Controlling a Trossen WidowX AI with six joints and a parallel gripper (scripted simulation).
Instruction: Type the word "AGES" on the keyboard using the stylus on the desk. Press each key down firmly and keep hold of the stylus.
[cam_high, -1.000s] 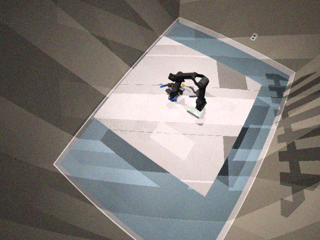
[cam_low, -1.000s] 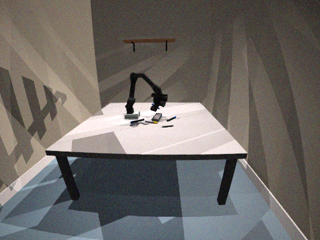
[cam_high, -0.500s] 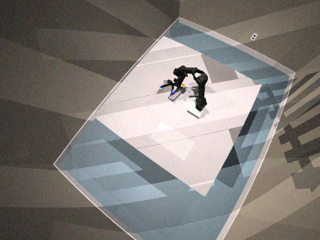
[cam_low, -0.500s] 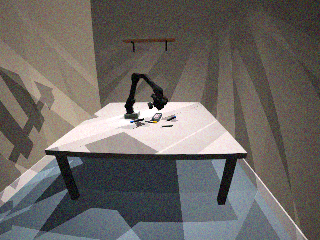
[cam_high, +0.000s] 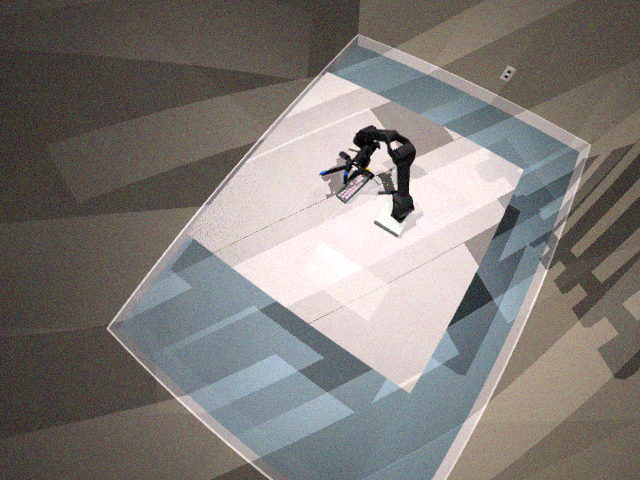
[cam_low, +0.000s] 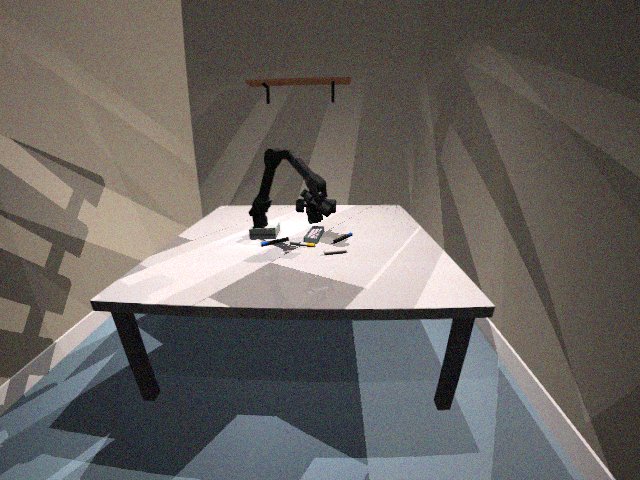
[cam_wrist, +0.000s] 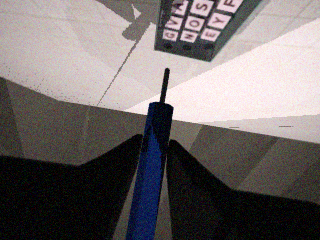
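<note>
1. Left of the jaws in the exterior view, the arm's base stands on a pale block on the white worktop, and the arm rises from it and bends over toward the gripper.
2. In front of that block, nearer the camera than the jaws, a blue-capped pen lies flat, with a yellow-tipped pen just beside it.
3. The jaws are clamped on the stylus — its blue barrel runs up between the two dark fingers in the wrist view, and its thin dark tip pokes out past them.
4. The tip points at the near edge of the keyboard but stops short of it; it hangs over bare worktop, apart from the keys.
5. The keyboard lies beneath and just ahead of the jaws — in the exterior view it sits directly under the gripper. White keys marked with letters show at the top of the wrist view.
6. Right of the jaws, a blue-tipped pen rests beside the keyboard, and a grey stick lies nearer the camera.
</note>
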